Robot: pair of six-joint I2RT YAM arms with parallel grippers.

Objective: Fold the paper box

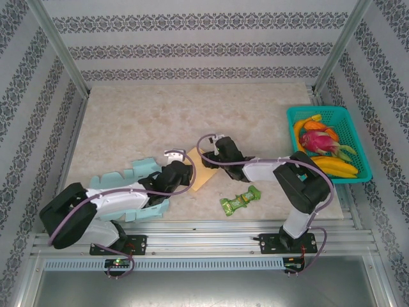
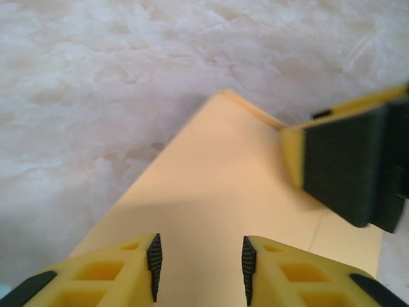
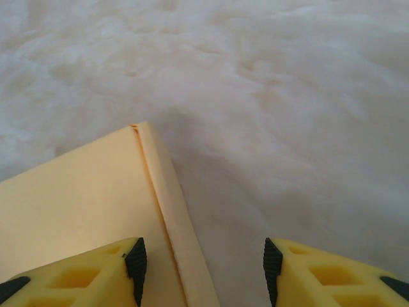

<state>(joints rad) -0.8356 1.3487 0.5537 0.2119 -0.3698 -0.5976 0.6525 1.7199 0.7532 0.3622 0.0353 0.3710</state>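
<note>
- Overhead, the paper box (image 1: 203,176) is seen lying flat on the counter (image 1: 192,109), near the front edge and roughly midway between the two arms. It is a pale yellow box, already folded into shape.
- From the same view, the left gripper (image 1: 184,169) is found at the box's left side and the right gripper (image 1: 212,157) at its upper right side, so the box is flanked by both.
- A flat, unfolded teal box blank (image 1: 124,173) is partly covered by the left arm. A green wrapped packet (image 1: 240,201) is placed just right of the box. A teal basket (image 1: 316,109) holding bananas (image 1: 335,167) and a pink dragon fruit (image 1: 317,141) is set at the counter's right edge, well apart from the box.
- In the left wrist view, the left gripper's jaws are held apart, with nothing clamped between the pads (image 2: 154,259). The box (image 2: 217,192) is beneath them, its corner pointed away over the marbled counter (image 2: 96,77).
- In that view, one of the right gripper's fingers (image 2: 339,166) is seen at the box's far right edge. Whether it presses on the box cannot be told.
- In the right wrist view, the right gripper's jaws are likewise parted and nothing is gripped. A side wall along the right edge of the box (image 3: 77,192) is straddled by the gap, and bare counter (image 3: 287,96) is seen to the right.
</note>
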